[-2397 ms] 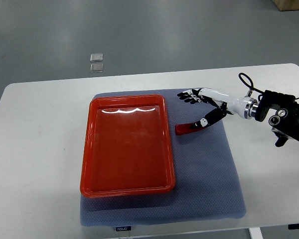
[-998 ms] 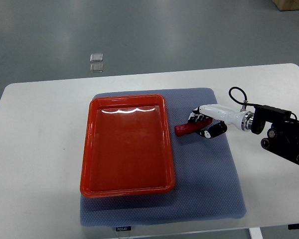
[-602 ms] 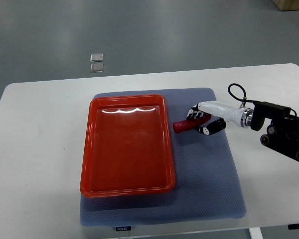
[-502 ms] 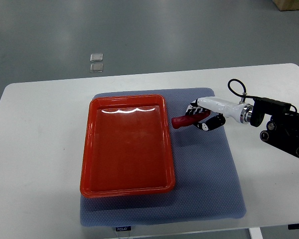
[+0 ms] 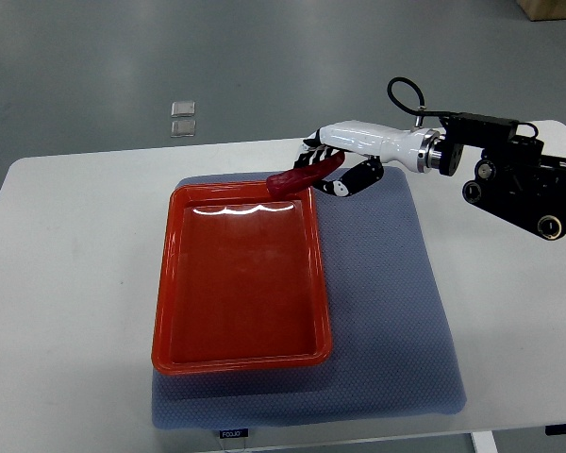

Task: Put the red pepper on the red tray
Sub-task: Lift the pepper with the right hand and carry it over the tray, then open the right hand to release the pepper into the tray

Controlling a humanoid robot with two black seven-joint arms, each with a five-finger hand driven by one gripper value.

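A white bench (image 5: 75, 283) on a grey floor carried a blue mat (image 5: 387, 311) that steadied 1 red tray (image 5: 238, 274). The right hand (image 5: 335, 170) was closed on the pepper (image 5: 302, 176), held over the tray's far right corner, ready for lowering.

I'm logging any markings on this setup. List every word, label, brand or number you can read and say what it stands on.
Small white tag at the near edge of the grey mat: it carries print, but too small and blurred to read.
Two small squares on the floor beyond the table: no legible text.
Red tray, red pepper, right hand and its arm: no readable markings.
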